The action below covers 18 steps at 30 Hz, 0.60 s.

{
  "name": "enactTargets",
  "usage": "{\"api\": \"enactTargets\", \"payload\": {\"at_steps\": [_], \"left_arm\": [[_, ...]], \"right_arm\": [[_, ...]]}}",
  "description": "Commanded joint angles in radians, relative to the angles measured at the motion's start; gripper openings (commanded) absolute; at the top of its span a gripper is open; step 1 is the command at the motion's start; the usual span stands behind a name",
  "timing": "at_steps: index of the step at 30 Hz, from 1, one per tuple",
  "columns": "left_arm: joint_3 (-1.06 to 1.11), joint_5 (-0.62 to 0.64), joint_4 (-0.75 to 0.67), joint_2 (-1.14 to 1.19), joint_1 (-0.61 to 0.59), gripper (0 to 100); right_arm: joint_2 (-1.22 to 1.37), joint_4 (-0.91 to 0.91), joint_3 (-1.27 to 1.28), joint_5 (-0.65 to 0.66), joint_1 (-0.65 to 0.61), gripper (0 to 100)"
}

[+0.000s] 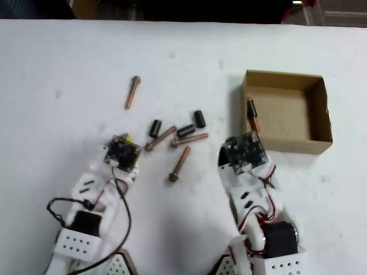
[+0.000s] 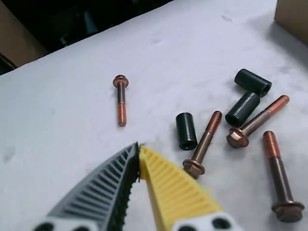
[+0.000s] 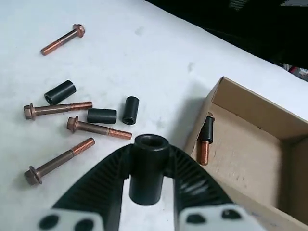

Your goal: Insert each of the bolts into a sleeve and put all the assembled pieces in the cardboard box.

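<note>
Several loose copper bolts (image 1: pixel 179 163) and three black sleeves (image 1: pixel 185 131) lie scattered mid-table. My left gripper (image 2: pixel 138 147) is shut with nothing in it, hovering just short of one sleeve (image 2: pixel 186 130) and a bolt (image 2: pixel 203 144). A lone bolt (image 2: pixel 121 98) lies farther out. My right gripper (image 3: pixel 147 154) is shut on a black sleeve (image 3: pixel 145 168), held upright with its bore facing the camera, beside the near left corner of the cardboard box (image 3: pixel 260 113). One bolt with a sleeve on it (image 3: pixel 207 139) leans inside the box against its left wall.
The cardboard box (image 1: pixel 292 143) stands open at the right of the white table. The left arm (image 1: pixel 86 217) and the right arm (image 1: pixel 258 212) rise from the near edge, with a loose black cable (image 1: pixel 57 206) at the left arm.
</note>
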Motion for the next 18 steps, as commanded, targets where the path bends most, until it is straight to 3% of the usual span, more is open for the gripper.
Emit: {"api": "enactTargets", "payload": {"at_steps": [1, 8, 13, 18], "left_arm": [[-0.009, -0.009, 0.011, -0.007, 0.047, 2], [-0.040, -0.051, 0.031, -0.005, 0.041, 2], [-0.193, -0.049, 0.212, -0.005, 0.041, 2], [-0.295, -0.049, 0.285, -0.004, 0.025, 2]], "right_arm": [[-0.038, -0.054, 0.018, -0.018, 0.013, 1.7], [-0.166, -0.120, 0.138, -0.086, 0.013, 1.6], [-0.240, -0.125, 0.193, -0.098, 0.013, 1.6], [-0.232, -0.120, 0.198, -0.101, 0.013, 1.6]]}}
